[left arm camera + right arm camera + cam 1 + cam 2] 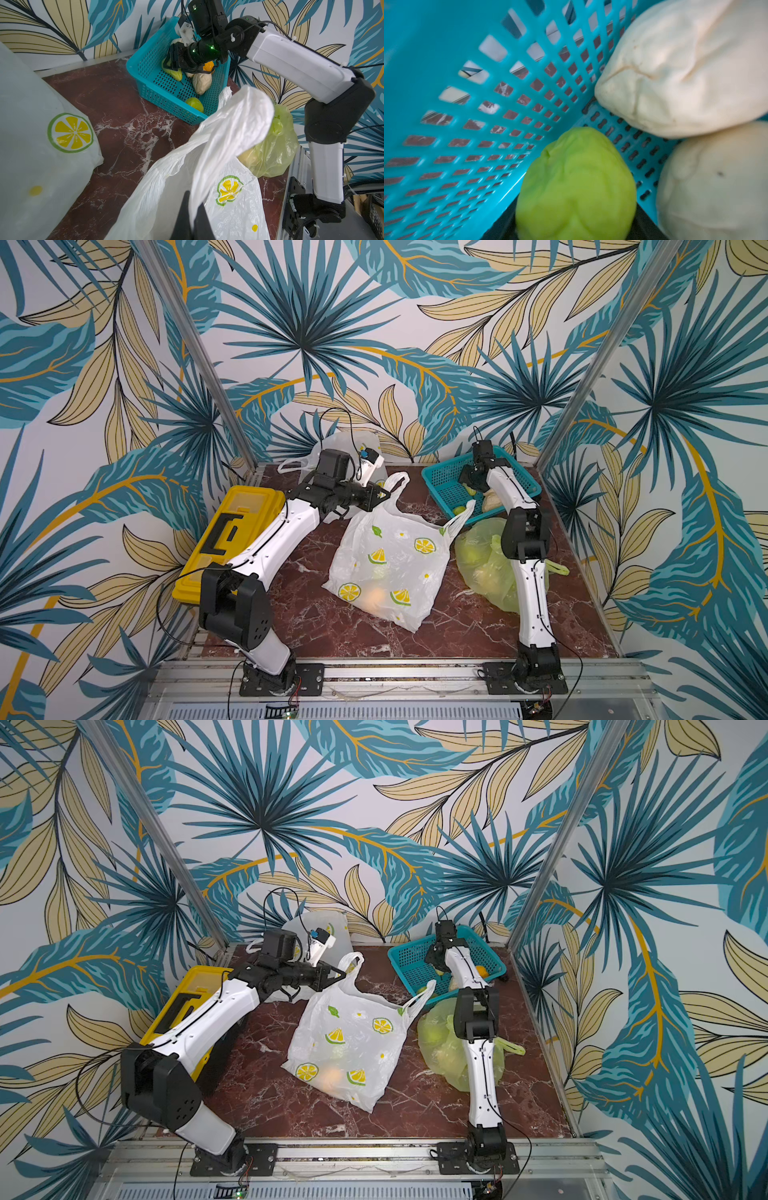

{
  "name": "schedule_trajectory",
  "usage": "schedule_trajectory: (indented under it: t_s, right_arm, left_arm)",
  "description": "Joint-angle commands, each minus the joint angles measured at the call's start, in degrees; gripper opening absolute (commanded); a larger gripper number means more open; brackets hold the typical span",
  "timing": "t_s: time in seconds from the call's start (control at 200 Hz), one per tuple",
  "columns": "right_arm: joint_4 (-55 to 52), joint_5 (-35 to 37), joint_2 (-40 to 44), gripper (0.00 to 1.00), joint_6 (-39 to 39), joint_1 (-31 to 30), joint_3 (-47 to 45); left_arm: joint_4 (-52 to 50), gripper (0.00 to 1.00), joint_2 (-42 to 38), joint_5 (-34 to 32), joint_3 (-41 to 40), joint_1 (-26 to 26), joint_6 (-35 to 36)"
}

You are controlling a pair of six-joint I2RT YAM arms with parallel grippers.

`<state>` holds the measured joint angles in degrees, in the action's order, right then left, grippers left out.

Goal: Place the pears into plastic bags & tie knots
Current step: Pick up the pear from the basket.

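The right gripper (172, 63) sits in the teal basket (436, 483), jaws straddling a green pear (575, 185) whose long axis seems to run out between them. Whether they pinch it yet cannot be told. The left gripper (381, 494) is clamped on a handle (234, 124) of the white lemon-print bag (390, 564), whose mouth lies just beside the basket, on the robot's left of the pear.

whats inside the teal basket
Inside the teal basket: a green pear, two cream pears, an orange pear, and the right gripper straddling another green pear. Whatever lies under the right arm is hidden.
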<state>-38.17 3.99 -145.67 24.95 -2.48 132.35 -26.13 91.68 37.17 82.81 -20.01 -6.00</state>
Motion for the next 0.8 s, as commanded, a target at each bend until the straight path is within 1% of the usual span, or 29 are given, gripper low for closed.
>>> schedule_trajectory:
  t_s: [0.0, 0.055, 0.17, 0.391, 0.596, 0.706, 0.796]
  right_arm:
    - [5.4, -5.0, 6.0, 0.29, 3.2, -0.7, -10.1]
    - [7.1, -5.6, 8.9, 0.27, 3.4, -1.0, -13.9]
    - [8.4, -7.0, 13.9, 0.26, 3.4, -1.7, -18.5]
    - [10.6, -8.2, 24.5, 0.24, 3.5, -2.5, -26.1]
    - [14.7, -9.3, 34.3, 0.24, 4.1, -2.8, -36.7]
    - [14.5, -8.7, 36.4, 0.23, 3.4, -2.9, -39.3]
    - [13.4, -7.6, 36.2, 0.22, 2.9, -2.8, -39.1]
  left_arm:
    - [1.1, 0.00, -2.6, -0.4, -1.1, 0.5, 1.3]
    - [1.1, 0.00, -2.6, -0.4, -1.2, 0.4, 1.3]
    - [1.1, 0.00, -2.2, 0.3, -0.5, 0.5, 1.0]
    - [1.2, 0.00, -1.3, 1.0, 0.5, -0.2, 1.2]
    - [1.4, 0.00, -0.7, 1.3, 0.7, -0.3, 1.0]
    - [1.5, 0.00, -1.0, 1.0, 0.5, -0.3, 1.1]
    - [1.4, 0.00, -1.1, 1.1, 0.3, -0.3, 1.1]
